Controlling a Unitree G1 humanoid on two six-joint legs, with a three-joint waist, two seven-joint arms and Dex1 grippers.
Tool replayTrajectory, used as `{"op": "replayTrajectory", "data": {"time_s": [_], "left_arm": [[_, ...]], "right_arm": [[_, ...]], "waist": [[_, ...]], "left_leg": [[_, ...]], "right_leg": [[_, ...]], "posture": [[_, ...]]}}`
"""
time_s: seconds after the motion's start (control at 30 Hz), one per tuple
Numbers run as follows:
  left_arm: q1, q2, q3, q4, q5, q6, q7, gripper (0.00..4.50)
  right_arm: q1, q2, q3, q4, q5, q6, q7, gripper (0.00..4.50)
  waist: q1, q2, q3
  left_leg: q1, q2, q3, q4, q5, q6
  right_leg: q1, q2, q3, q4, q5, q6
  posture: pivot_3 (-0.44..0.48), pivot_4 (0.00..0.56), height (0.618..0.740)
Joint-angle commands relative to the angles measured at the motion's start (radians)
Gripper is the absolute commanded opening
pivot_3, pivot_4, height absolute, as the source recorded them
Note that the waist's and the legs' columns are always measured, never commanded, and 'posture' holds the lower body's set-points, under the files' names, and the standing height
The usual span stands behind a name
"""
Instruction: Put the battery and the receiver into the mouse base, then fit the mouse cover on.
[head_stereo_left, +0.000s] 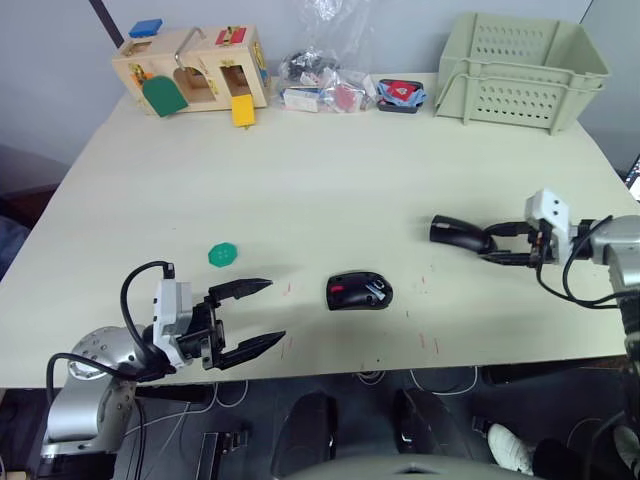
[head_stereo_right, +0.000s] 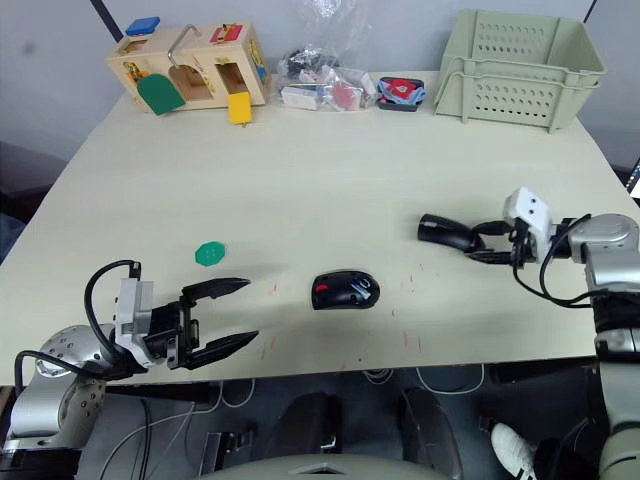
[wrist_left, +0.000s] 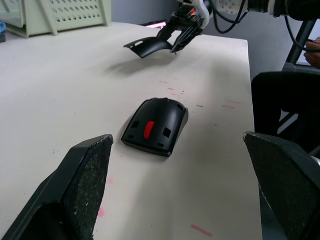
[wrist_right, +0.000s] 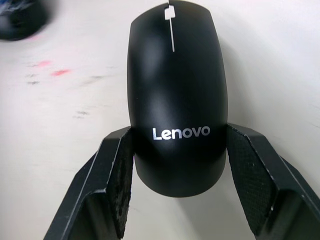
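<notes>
The mouse base (head_stereo_left: 358, 291), black with red inside, lies on the table near its front edge, facing my left gripper (head_stereo_left: 276, 311). That gripper hovers open a short way to the base's left, its fingers (wrist_left: 82, 185) spread wide with nothing between them. To the right, the glossy black mouse cover (wrist_right: 175, 85) with white lettering is held just above the table by my right gripper (head_stereo_left: 487, 246), which has its rear end between its fingers. The battery and the receiver are hidden or out of view.
A green disc (head_stereo_left: 222, 254) lies left of the base. Along the far edge stand a wooden toy box (head_stereo_left: 190, 68), a plastic bag of small parts (head_stereo_left: 325, 85) and a pale green crate (head_stereo_left: 520, 68). A person's legs (wrist_left: 280, 100) are beyond the table's front edge.
</notes>
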Motion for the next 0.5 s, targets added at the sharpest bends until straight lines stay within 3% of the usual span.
{"op": "replayTrajectory", "data": {"time_s": [0.03, 0.07, 0.3, 0.5], "left_arm": [[-0.022, 0.026, 0.008, 0.005, -0.002, -0.011, -0.023, 4.50], [-0.027, 0.030, 0.007, 0.009, -0.002, -0.011, -0.028, 4.50], [-0.068, 0.048, -0.002, 0.042, 0.002, -0.010, -0.057, 4.50], [-0.077, 0.056, 0.000, 0.057, 0.000, -0.013, -0.077, 4.50]], "right_arm": [[0.038, -0.032, 0.012, -0.290, 0.055, 0.167, -0.033, 4.14], [0.044, -0.034, 0.022, -0.343, 0.058, 0.198, -0.044, 4.43], [0.009, -0.015, 0.128, -0.671, 0.082, 0.483, -0.146, 4.43], [0.035, -0.038, 0.111, -0.665, 0.109, 0.470, -0.178, 4.43]], "waist": [[0.000, 0.000, 0.000], [-0.002, 0.000, 0.000], [0.000, 0.000, 0.000], [0.001, -0.004, 0.002]], "left_leg": [[0.000, 0.000, 0.000, 0.000, 0.000, 0.000], [0.000, 0.000, -0.001, 0.000, 0.000, 0.000], [-0.002, 0.000, -0.003, 0.000, 0.000, 0.000], [-0.002, -0.001, -0.003, 0.000, 0.000, 0.000]], "right_leg": [[0.000, 0.000, 0.000, 0.000, 0.000, 0.000], [0.000, 0.000, 0.000, 0.000, 0.000, 0.000], [-0.002, 0.000, 0.000, 0.000, 0.000, 0.000], [-0.002, -0.001, 0.000, 0.000, 0.000, 0.000]], "posture": [[0.000, 0.150, 0.740], [0.000, 0.150, 0.740], [0.000, 0.150, 0.740], [0.000, 0.150, 0.740]]}}
